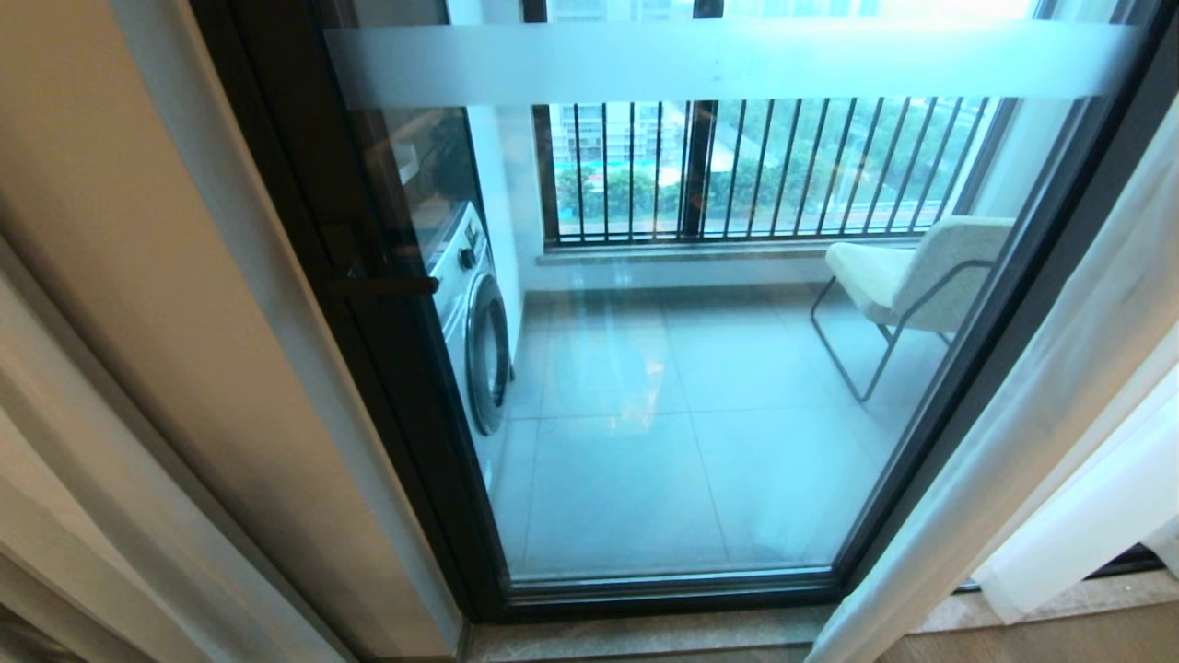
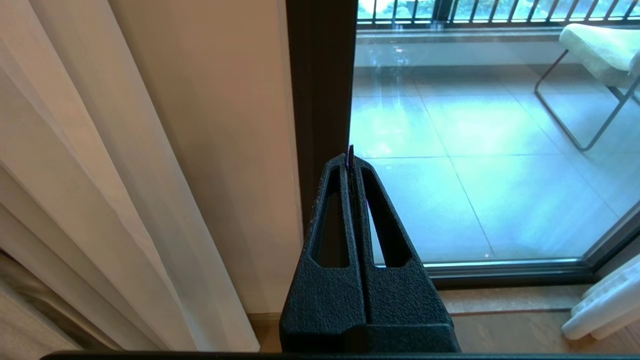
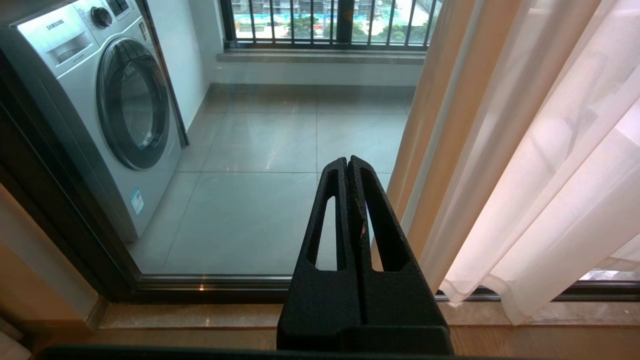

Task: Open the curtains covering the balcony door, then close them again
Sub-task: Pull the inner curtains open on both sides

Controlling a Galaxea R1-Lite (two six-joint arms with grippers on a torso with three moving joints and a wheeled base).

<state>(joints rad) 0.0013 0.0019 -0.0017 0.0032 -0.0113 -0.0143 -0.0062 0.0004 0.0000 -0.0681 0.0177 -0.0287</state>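
Surroundings: through the glass, a washing machine (image 1: 474, 322) at centre left of the head view, one chair (image 1: 907, 276) at right, a black-barred railing (image 1: 764, 166) across the top.
Balcony door (image 1: 645, 387): fills the middle of the head view, dark frame, frosted band near the top; its long axis runs upright.
In the way: nothing hangs over the pane; a stone sill (image 1: 645, 633) runs along its foot.
Curtains (image 1: 1041, 405): sheer white, drawn aside to the right edge of the head view, folds running top to bottom; a second sheer panel (image 2: 100, 200) hangs at left in the left wrist view.
Drapes: one tan drape (image 1: 138, 322) at left, one (image 3: 440, 125) beside the right sheer.
Left gripper (image 2: 351, 152): fingers pressed together, empty, before the door frame.
Right gripper (image 3: 347, 162): fingers pressed together, empty, just beside the sheer's hem.
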